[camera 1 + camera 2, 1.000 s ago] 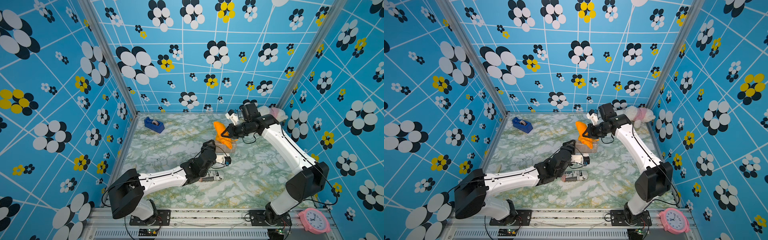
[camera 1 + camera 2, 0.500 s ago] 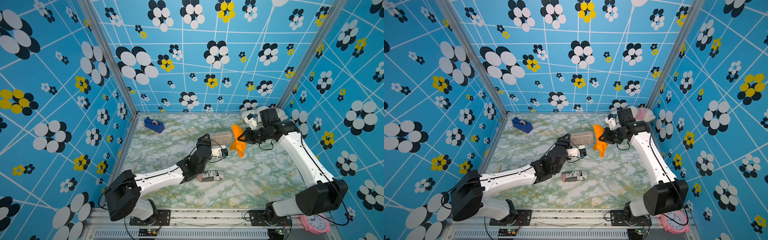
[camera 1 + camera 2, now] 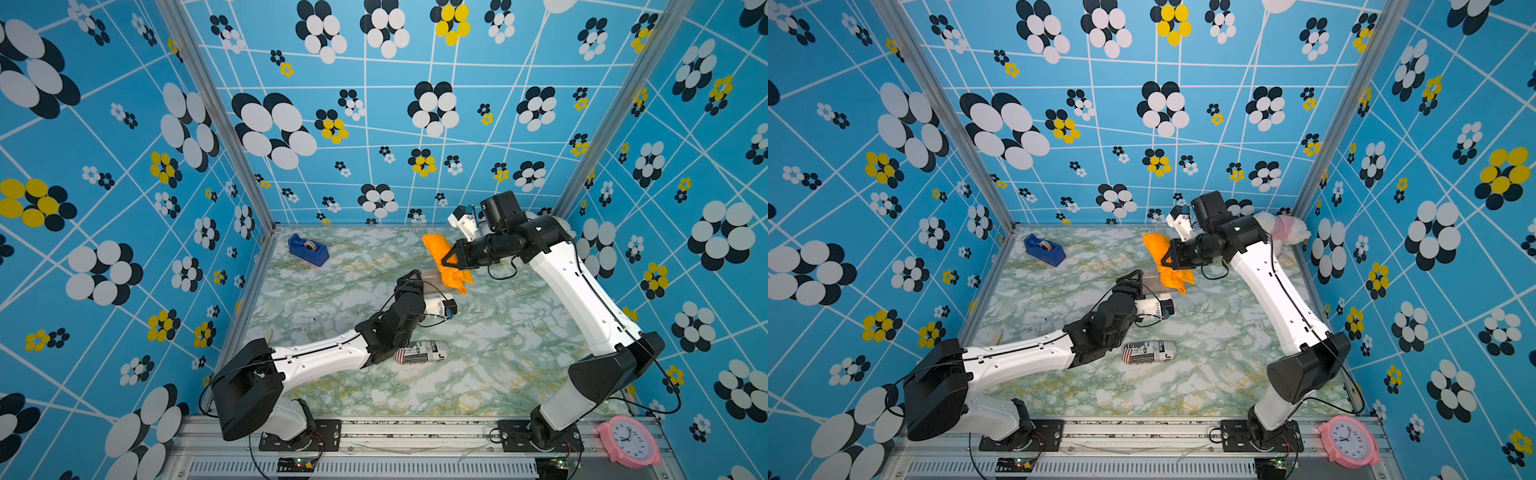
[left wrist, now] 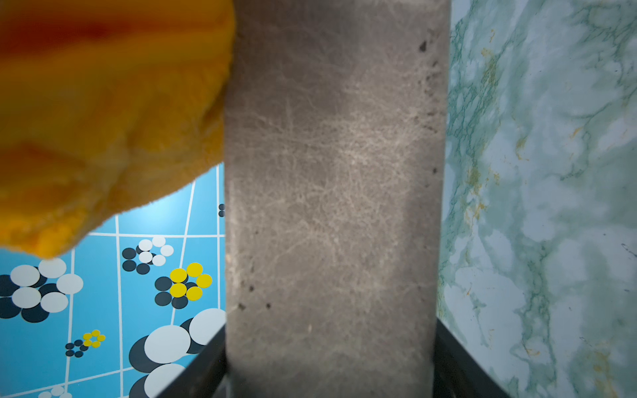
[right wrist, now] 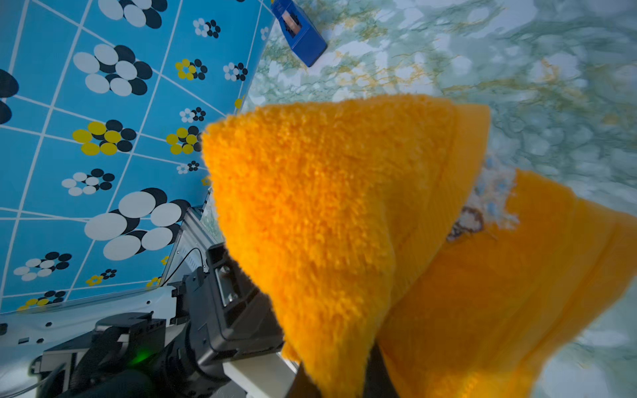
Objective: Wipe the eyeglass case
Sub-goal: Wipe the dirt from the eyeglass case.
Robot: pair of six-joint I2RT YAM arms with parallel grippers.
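Top views: my left gripper (image 3: pixel 415 277) is clamped on one end of the grey eyeglass case (image 3: pixel 430 275), which sticks out from the jaws toward the right arm, over the back half of the marble table (image 3: pixel 478 374). My right gripper (image 3: pixel 445 261) is pinched shut on the orange towel (image 3: pixel 451 276). The cloth bunches above the jaws and hangs below them, draped over the far end of the case. Both top views show this same contact. A blue tape dispenser (image 3: pixel 308 249) sits near the back left corner, well apart from the arms. A newsprint-printed pouch (image 3: pixel 422 352) lies on the table just beside the left forearm. A pink clock (image 3: pixel 627 442) rests on the front rail at the right. In a top view I also see a white and pink plush toy (image 3: pixel 1285 228) behind the right arm, in the back right corner.

Left wrist view: the case fills the middle of the frame, its grey surface scuffed and flecked. Dark fingers (image 4: pixel 458 365) press on both of its long sides. The towel touches one edge of the case.

Right wrist view: the towel covers most of the frame, folded over the closed jaws. The left arm's wrist is just beside it, and the tape dispenser lies far off on the table.
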